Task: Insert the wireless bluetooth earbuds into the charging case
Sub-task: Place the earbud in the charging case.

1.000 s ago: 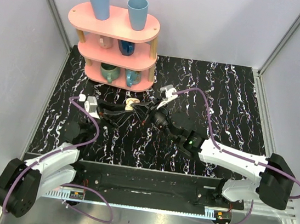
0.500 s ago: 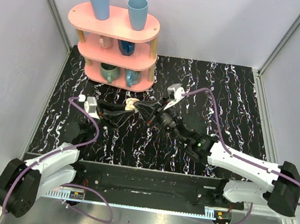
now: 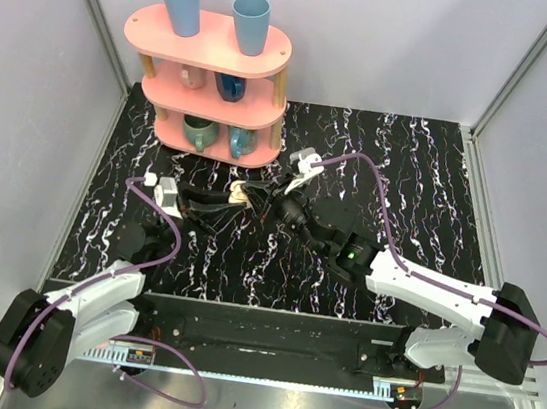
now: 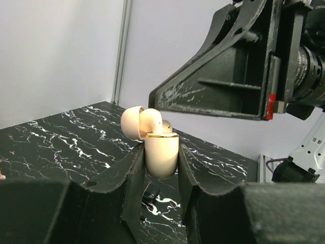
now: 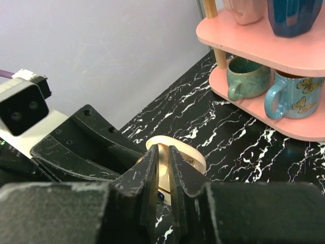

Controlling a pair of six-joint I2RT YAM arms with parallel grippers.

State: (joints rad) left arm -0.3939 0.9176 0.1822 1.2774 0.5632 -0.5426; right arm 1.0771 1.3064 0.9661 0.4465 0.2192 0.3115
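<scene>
The charging case [image 4: 161,155] is a cream-beige body standing upright with its lid [image 4: 132,122] swung open. My left gripper [image 4: 160,147] is shut on it just above the black marble table. In the top view the case [image 3: 240,192] sits in front of the shelf between both grippers. A cream earbud [image 4: 151,119] stands at the case's open mouth, under the tip of my right gripper [image 3: 262,200]. In the right wrist view my right gripper [image 5: 163,152] shows a narrow gap between its fingers, filled by the earbud [image 5: 165,170], with the lid [image 5: 223,157] behind.
A pink three-tier shelf [image 3: 211,106] stands at the back left, with blue cups on top and mugs [image 5: 246,76] on its lower tiers, close beyond my right gripper. A small dark object [image 4: 150,192] lies on the table under the case. Purple cables trail from both wrists.
My right arm swung out to the right, then came back left over the case. Its jaws eased slightly apart. The left gripper and the case stayed still.
</scene>
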